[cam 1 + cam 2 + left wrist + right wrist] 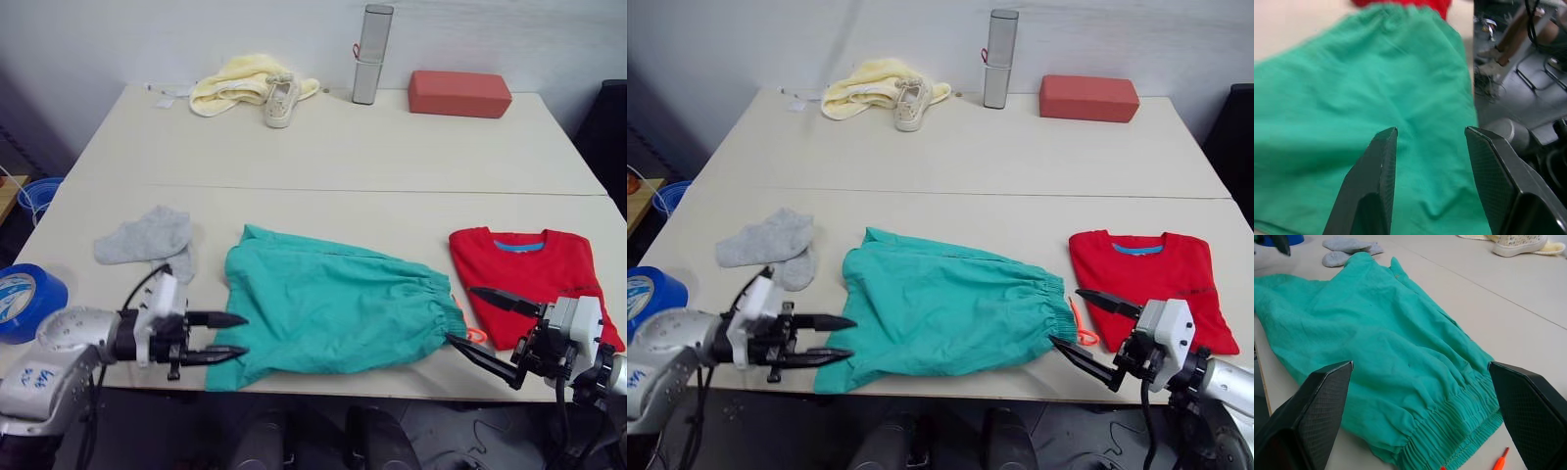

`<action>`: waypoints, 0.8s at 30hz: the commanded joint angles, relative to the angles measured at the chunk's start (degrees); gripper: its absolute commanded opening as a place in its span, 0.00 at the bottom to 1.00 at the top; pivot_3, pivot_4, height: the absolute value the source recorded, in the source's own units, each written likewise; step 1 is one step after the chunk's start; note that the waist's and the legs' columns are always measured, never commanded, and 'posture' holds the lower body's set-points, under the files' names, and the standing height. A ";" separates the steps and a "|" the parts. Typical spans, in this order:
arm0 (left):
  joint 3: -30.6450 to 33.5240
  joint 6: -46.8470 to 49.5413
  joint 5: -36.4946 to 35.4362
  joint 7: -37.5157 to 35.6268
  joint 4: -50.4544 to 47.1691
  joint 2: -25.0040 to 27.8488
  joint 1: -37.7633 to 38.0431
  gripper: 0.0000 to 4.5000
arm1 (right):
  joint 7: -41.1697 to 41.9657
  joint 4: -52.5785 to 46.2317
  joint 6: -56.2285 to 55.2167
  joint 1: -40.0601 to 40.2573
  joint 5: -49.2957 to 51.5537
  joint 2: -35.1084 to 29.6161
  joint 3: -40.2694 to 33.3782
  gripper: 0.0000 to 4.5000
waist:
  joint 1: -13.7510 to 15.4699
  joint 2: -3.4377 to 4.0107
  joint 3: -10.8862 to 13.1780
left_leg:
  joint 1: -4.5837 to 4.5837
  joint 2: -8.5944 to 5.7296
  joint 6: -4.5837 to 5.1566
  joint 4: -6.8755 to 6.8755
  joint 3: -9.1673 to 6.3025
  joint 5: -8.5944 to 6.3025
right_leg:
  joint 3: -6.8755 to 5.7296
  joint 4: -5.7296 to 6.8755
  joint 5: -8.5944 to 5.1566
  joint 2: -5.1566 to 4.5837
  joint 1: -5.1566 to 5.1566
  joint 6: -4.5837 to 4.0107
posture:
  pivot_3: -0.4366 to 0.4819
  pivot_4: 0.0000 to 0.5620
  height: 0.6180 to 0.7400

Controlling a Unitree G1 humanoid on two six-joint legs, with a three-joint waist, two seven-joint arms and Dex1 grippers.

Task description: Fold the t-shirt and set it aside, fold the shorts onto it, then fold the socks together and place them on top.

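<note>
A roll of blue tape [22, 300] sits at the tabletop's [343, 157] left edge. The socks [149, 240] lie loose beside it, not yet paired. The left gripper [223, 336], jaws narrowly parted and empty, points at the shorts [328, 304], lying mid-table and folded in half. The right gripper [482, 328], jaws wide and empty, faces their waistband. The t-shirt [529, 279] lies folded at right. Cloth [235, 83], sneaker [281, 102], a silver canister [371, 55] and a red block [459, 93] stand far back, obstructing nothing.
</note>
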 commanded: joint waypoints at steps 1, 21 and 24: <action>-0.81 1.52 -3.29 3.16 -0.07 -2.80 -4.62 0.42 | -1.15 -3.86 1.19 0.09 2.70 0.74 -1.49 1.00 | -0.03 0.00 0.00 | 0.00 -0.01 -0.05 0.00 0.01 0.03 | 0.00 -0.02 0.02 0.00 0.00 0.04 | 0.48 0.27 1.00; -13.15 -8.62 4.14 2.70 5.42 -12.08 -11.98 0.01 | -16.49 -13.98 23.63 11.15 26.41 2.38 -7.99 1.00 | 0.93 -0.04 0.02 | -0.07 0.00 -0.25 -0.15 0.03 0.14 | -0.01 -0.23 0.06 0.06 -0.03 0.11 | 0.48 0.27 1.00; -15.12 -11.17 7.12 4.54 8.77 -14.74 -14.21 0.01 | -24.91 -14.08 30.53 16.32 38.21 2.49 -10.58 1.00 | 1.08 -0.01 0.01 | -0.06 -0.01 0.07 -0.11 0.04 -0.02 | 0.03 -0.23 0.08 0.03 0.01 0.14 | 0.48 0.27 1.00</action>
